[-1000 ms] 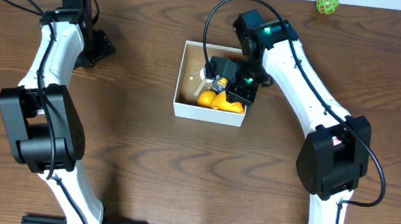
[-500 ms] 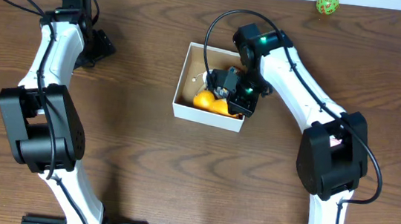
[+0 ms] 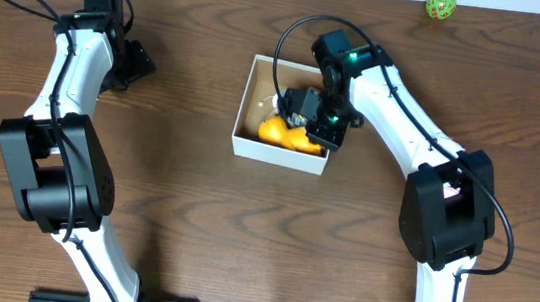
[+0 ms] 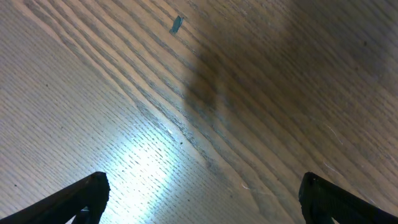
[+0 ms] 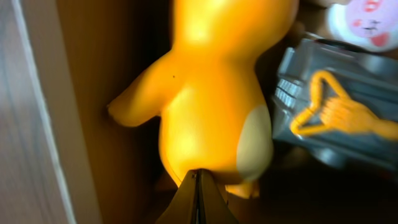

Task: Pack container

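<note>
The right gripper [image 5: 198, 185], jaws pressed together and empty, points its tips at one orange toy figure [image 5: 211, 99] inside the single container [image 3: 280, 154] at mid-table. One grey item [image 5: 348, 134] and one white-and-pink toy [image 5: 367, 22] lie alongside. The left gripper [image 4: 205, 202] gapes wide, holding nothing, over the table [image 4: 186, 93]. One green ball [image 3: 440, 4] lies at the far edge.

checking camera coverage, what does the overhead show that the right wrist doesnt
Only overhead: the left gripper open over the table, a green ball at the far edge, the whole container.
Only right wrist: the right gripper shut, tips at the orange toy, a grey toy, a white toy.
Both: the orange toy inside the container.
</note>
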